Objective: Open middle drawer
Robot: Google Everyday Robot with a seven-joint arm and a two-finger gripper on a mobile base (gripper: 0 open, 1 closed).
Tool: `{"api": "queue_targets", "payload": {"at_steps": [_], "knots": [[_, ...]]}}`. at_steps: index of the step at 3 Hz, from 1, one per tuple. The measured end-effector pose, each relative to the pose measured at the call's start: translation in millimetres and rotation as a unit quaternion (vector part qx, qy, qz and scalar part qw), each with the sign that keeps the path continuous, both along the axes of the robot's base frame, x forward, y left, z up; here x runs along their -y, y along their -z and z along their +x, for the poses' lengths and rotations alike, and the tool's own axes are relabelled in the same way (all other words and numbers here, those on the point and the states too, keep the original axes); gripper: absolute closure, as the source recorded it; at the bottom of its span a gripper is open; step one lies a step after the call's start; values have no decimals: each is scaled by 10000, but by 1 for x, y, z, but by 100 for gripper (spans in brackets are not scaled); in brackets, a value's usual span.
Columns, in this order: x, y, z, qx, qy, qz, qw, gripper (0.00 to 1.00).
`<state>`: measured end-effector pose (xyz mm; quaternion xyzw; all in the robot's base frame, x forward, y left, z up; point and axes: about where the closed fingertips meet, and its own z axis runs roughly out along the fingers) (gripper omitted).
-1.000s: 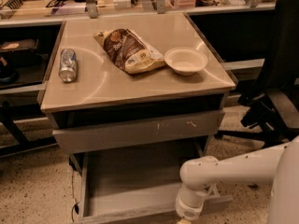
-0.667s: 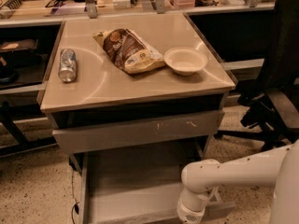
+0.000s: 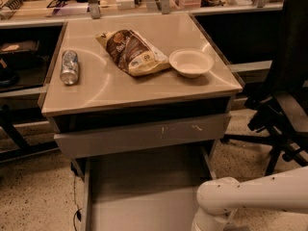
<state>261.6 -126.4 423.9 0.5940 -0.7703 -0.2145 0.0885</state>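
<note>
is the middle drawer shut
No, the middle drawer is pulled out, its grey tray showing under the scratched front; the gripper is out of view below the bottom edge, under the white arm.

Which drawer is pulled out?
The middle drawer, low down, its smooth grey tray showing. The scratched grey front above shows no tray. The gripper is out of view, below the white arm at bottom right.

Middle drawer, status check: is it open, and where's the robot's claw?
Gripper out of view, below the frame; arm low at the drawer's front right. Middle drawer pulled well out, grey tray showing. Office chair to the right, apart from it.
</note>
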Motion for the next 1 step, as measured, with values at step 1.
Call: {"api": "queue_targets", "payload": {"at_steps": [1], "knots": [[1, -1, -3, -6, 23, -4, 10000, 0]]}}
